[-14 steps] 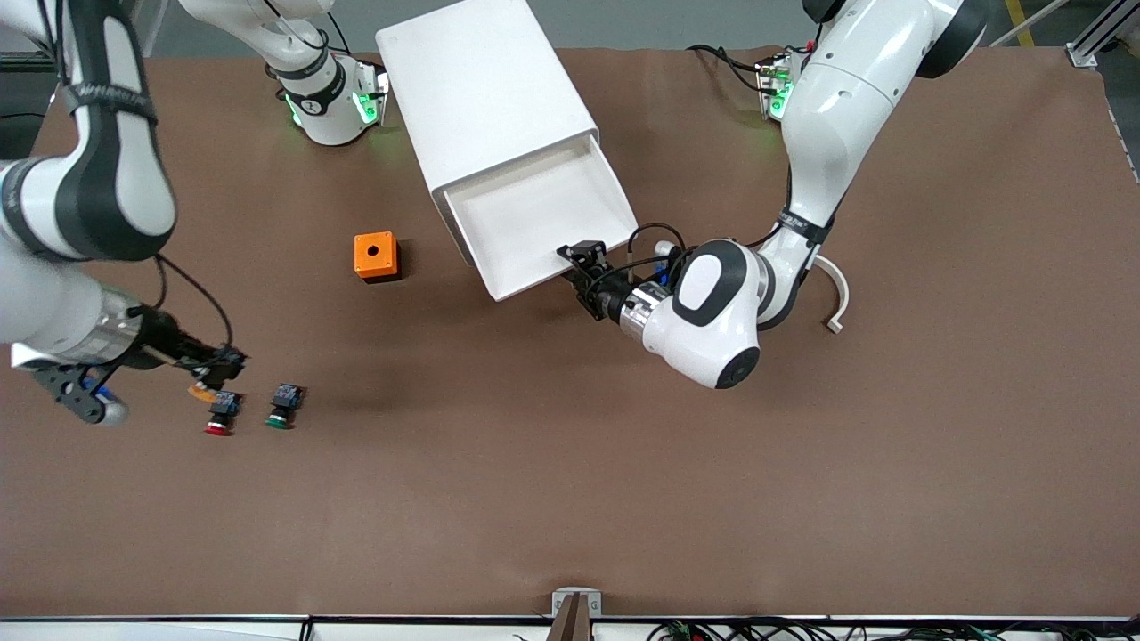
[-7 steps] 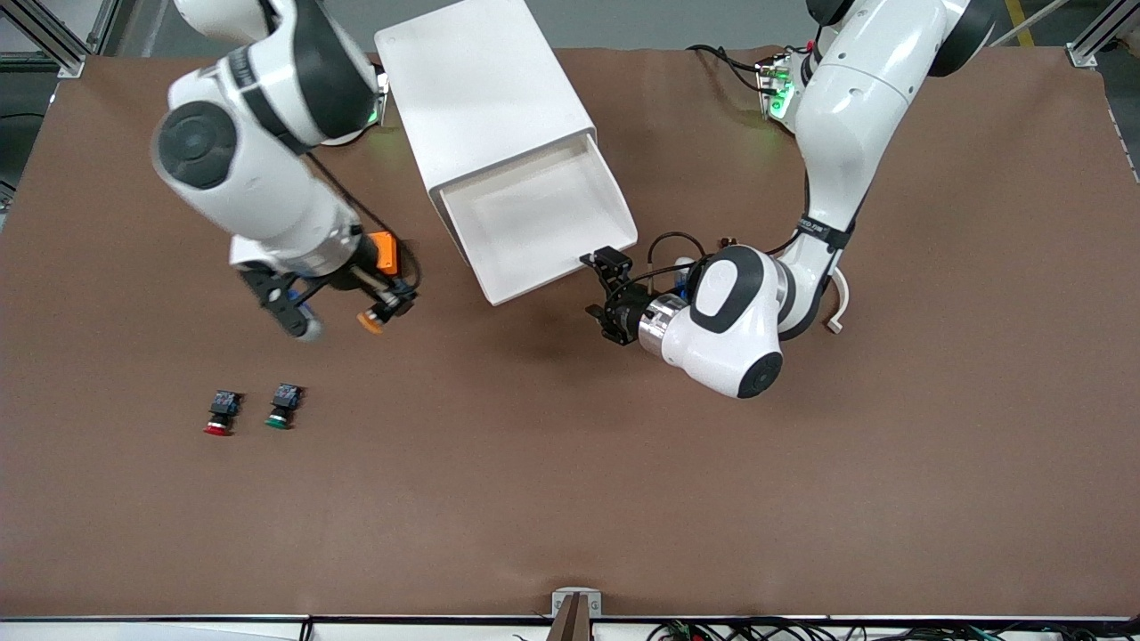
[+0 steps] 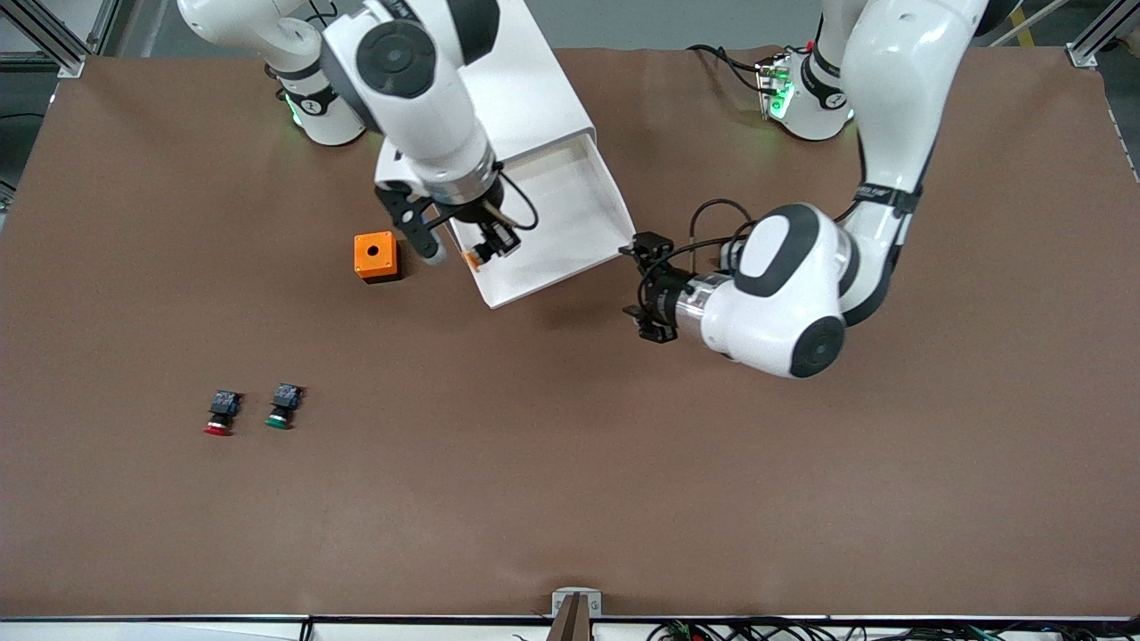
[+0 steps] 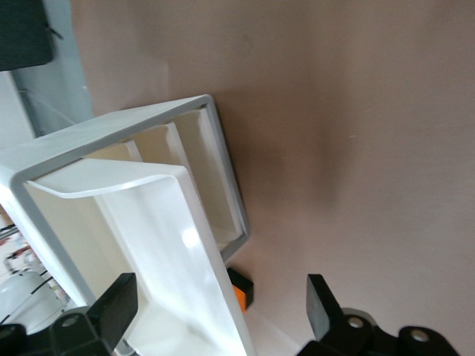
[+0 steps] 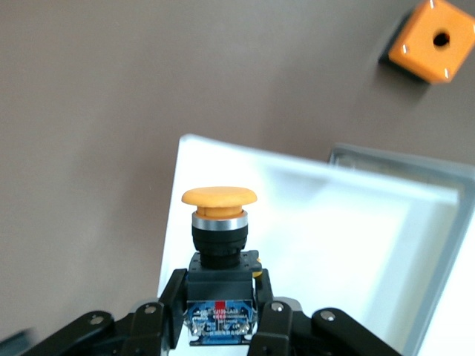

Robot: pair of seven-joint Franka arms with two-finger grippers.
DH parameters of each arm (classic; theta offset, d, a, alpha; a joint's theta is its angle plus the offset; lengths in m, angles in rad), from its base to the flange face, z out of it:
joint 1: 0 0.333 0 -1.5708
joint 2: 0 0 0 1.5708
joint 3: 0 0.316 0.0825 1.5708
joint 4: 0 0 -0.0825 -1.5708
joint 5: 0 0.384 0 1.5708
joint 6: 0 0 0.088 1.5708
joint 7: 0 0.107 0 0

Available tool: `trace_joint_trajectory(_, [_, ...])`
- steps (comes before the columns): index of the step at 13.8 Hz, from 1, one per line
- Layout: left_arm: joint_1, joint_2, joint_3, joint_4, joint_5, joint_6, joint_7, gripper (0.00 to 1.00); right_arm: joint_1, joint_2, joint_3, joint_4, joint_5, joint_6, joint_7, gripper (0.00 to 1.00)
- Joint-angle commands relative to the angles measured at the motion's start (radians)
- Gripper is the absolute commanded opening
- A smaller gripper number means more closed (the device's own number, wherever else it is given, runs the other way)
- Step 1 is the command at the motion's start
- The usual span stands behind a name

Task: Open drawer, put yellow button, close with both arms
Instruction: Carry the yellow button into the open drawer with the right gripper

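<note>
The drawer [image 3: 557,218] stands pulled out of the white cabinet [image 3: 481,89], its white tray bare. My right gripper [image 3: 485,247] is shut on the yellow button [image 3: 472,259] and holds it over the tray's corner at the right arm's end. In the right wrist view the fingers [image 5: 167,300] clamp the button's black-blue body, its yellow cap [image 5: 219,196] over the tray's edge [image 5: 334,245]. My left gripper [image 3: 647,289] is open and empty, just off the drawer's front corner at the left arm's end. In the left wrist view its fingers [image 4: 119,304] frame the drawer's front [image 4: 171,230].
An orange box [image 3: 375,255] with a round hole sits beside the drawer toward the right arm's end; it also shows in the right wrist view [image 5: 434,41]. A red-capped button [image 3: 218,418] and a green-capped button [image 3: 282,411] lie nearer the front camera.
My right arm has carried the yellow button from beside the red and green buttons up to over the drawer. My left gripper has drawn back from the drawer's front.
</note>
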Motion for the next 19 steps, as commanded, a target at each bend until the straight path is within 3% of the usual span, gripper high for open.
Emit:
trace_joint_trajectory(1, [0.058,-0.092,0.002,-0.025,0.078,-0.047,0.013,1.0,0.068,0.01,-0.015,-0.012,-0.023,0.021,0.15,0.0])
trace_joint_trajectory(3, [0.092,-0.101,-0.006,-0.02,0.15,-0.135,0.033,1.0,0.117,0.033,-0.015,-0.014,-0.023,0.04,0.245,0.0])
trace_joint_trajectory(7, [0.098,-0.188,-0.009,-0.023,0.261,-0.176,0.178,1.0,0.179,0.069,-0.015,-0.009,-0.035,0.063,0.316,0.0])
trace_joint_trajectory(11, [0.039,-0.233,-0.05,-0.031,0.446,-0.216,0.407,1.0,0.202,0.11,-0.015,-0.008,-0.036,0.122,0.335,0.0])
trace_joint_trajectory(19, [0.039,-0.268,-0.068,-0.048,0.465,-0.23,0.555,1.0,0.193,0.135,-0.018,-0.003,-0.036,0.15,0.336,0.0])
